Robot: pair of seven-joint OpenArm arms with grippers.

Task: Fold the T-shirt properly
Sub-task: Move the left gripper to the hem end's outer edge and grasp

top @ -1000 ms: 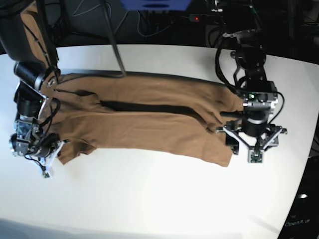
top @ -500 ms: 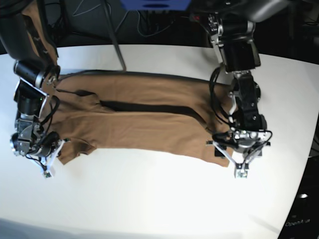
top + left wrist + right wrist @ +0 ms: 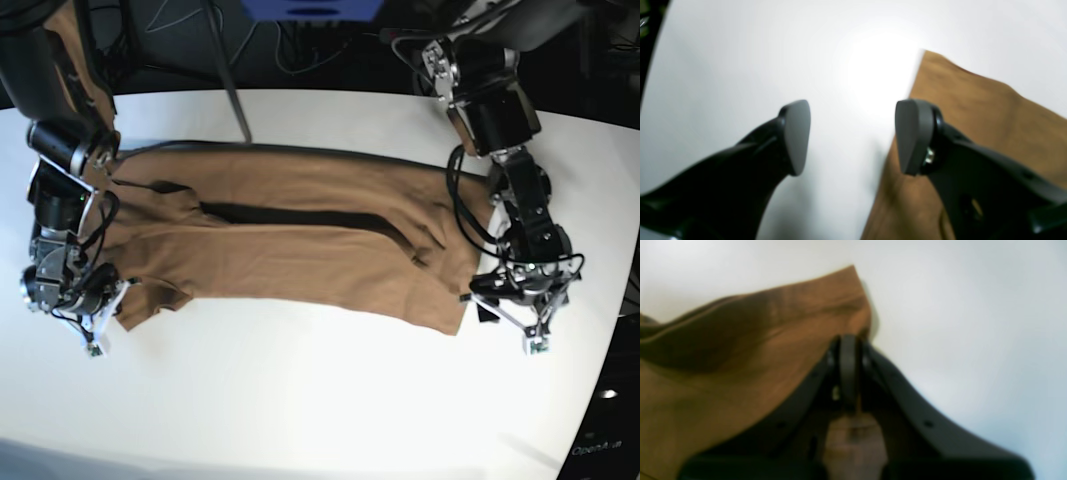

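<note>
The tan-brown T-shirt (image 3: 300,240) lies spread lengthwise across the white table (image 3: 300,400), with a dark fold line along its middle. My right gripper (image 3: 95,305) is at the shirt's near corner on the view's left. In the right wrist view, my right gripper (image 3: 848,373) is shut with the brown cloth (image 3: 740,356) pinched at its tips. My left gripper (image 3: 518,305) hovers at the shirt's near corner on the view's right. In the left wrist view, my left gripper (image 3: 853,136) is open and holds nothing. One fingertip (image 3: 913,136) is over the shirt's edge (image 3: 973,116), the other over bare table.
A thin metal pole (image 3: 232,95) slants down to the table's far edge behind the shirt. Cables and dark equipment fill the background beyond it. The table's curved edge runs close by on the right (image 3: 610,330).
My left arm swung in over the shirt's near corner, then shifted back outward to the right, staying open. The right arm and the shirt have not moved.
</note>
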